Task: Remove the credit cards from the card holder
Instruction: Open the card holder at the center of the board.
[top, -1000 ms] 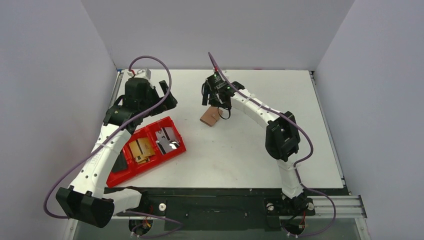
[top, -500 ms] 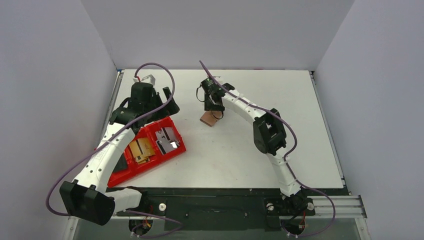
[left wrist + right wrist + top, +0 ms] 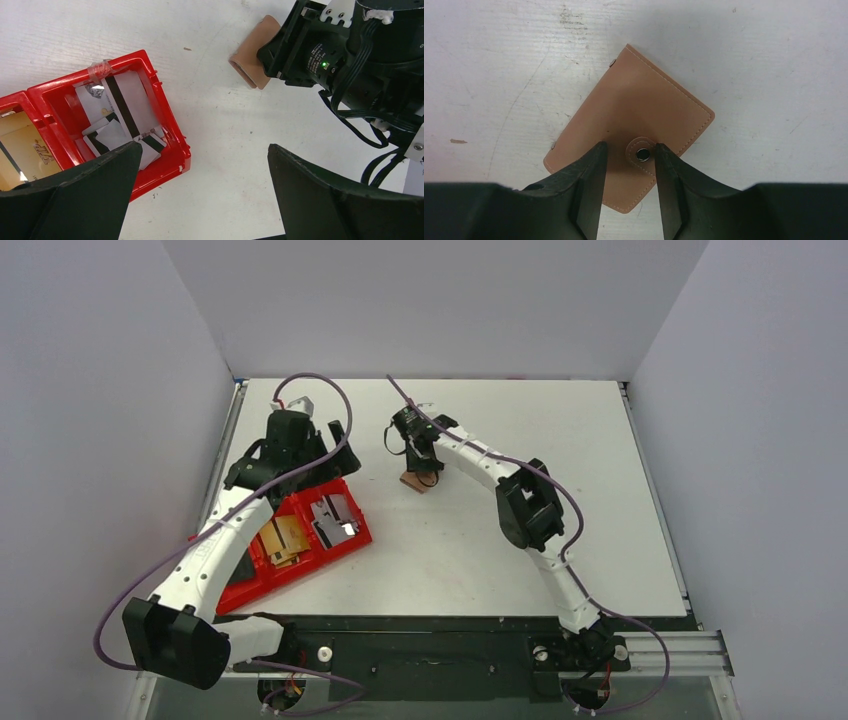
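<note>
1. Table [image 3: 600, 490]: we list a flat white board, matte and scuffed.
2. Red tray [image 3: 240, 595]: glossy moulded plastic, rectangular, with walled compartments. It lies at 8 o'clock from the card holder.
3. Left gripper [image 3: 202, 150]: black wedge fingers spread wide and empty, at 1 o'clock of the tray.
4. Right gripper [image 3: 628, 150]: dark tapered fingers narrowly parted, straddling the snap tab.
5. Card holder [image 3: 644, 110]: tan stitched leather, folded flat on the table at mid-table.
6. Credit cards [image 3: 125, 107]: thin silvery rectangles with black stripes, overlapping in the tray's 3 o'clock compartment.
7. Snap tab [image 3: 642, 154]: rounded leather with a metal stud.
</note>
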### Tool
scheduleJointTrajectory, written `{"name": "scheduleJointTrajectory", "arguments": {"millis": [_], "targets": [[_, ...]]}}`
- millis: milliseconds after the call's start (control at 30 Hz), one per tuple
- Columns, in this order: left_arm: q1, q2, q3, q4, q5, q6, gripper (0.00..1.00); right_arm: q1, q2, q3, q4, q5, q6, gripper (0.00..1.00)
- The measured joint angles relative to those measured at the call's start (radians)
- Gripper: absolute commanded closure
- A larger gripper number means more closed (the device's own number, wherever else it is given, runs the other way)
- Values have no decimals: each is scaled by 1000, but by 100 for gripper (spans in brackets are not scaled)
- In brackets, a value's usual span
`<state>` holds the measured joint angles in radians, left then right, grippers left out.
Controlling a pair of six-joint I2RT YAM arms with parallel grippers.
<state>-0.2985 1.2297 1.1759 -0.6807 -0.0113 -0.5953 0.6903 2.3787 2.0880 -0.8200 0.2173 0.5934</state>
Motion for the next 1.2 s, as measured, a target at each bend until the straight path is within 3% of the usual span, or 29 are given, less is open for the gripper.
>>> {"name": "scheduleJointTrajectory", "arguments": {"millis": [100,300,600,833,1200], "targets": [[0,2,-11,5,2,-3,2,5,8,0,1,15,-4,73],[0,9,-30,18,2,-5,2,-1,-8,-40,31,31,-6,100],[-30,51,-60,44,-4,-24,2,-20,-132,-258,201,1,5,100],[-154,139,-59,62,-38,-51,0,-31,-290,-523,340,-32,1,100],[-304,305,-25,139,-52,-114,23,-30,-601,-952,471,-96,-3,100]]}}
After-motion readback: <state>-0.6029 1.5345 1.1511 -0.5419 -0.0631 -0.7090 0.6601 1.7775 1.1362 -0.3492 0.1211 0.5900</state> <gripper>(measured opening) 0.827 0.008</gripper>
